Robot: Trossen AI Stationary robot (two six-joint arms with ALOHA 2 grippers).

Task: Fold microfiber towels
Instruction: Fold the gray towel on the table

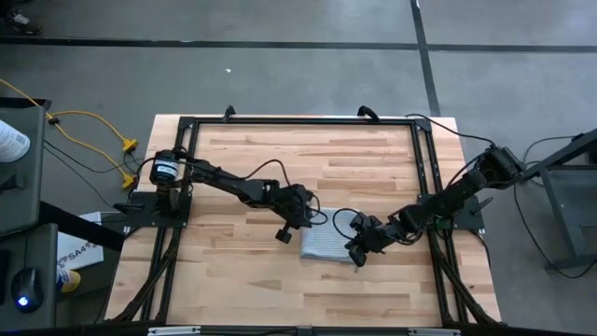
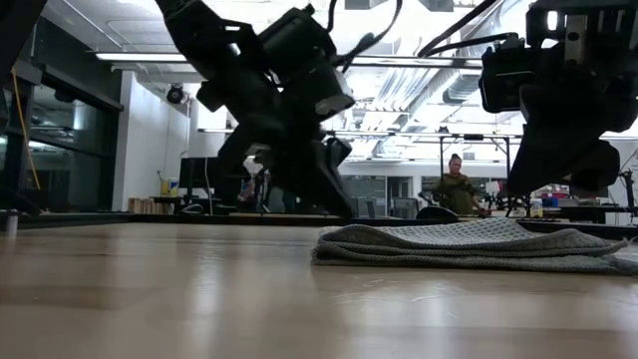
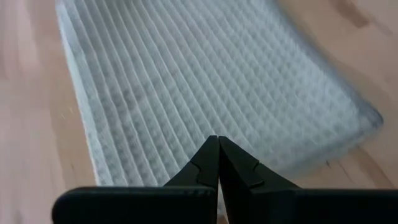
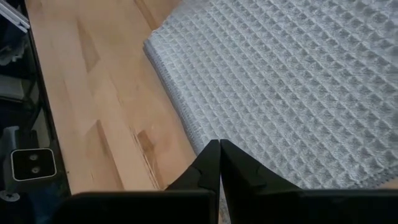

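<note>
A light grey-blue microfiber towel [image 1: 328, 245] lies folded into a small flat rectangle on the wooden table, right of centre; in the low view the towel [image 2: 469, 244] rests as a low stack of layers. My left gripper [image 3: 218, 142] is shut and slants down over the towel's left end [image 3: 186, 124]. My right gripper [image 4: 219, 144] is shut too and hangs over the towel's right edge [image 4: 186, 124]. In the low view the right gripper [image 2: 558, 184] stands a little clear above the cloth. My left gripper's shut fingertips [image 2: 337, 207] come down at a slant near the towel's left end. Whether they touch the cloth I cannot tell.
A black metal frame [image 1: 187, 121] borders the tabletop, with cables along its sides. Bare wood [image 1: 224, 271] lies on the near left. A person [image 2: 456, 184] sits far back in the room beyond the table.
</note>
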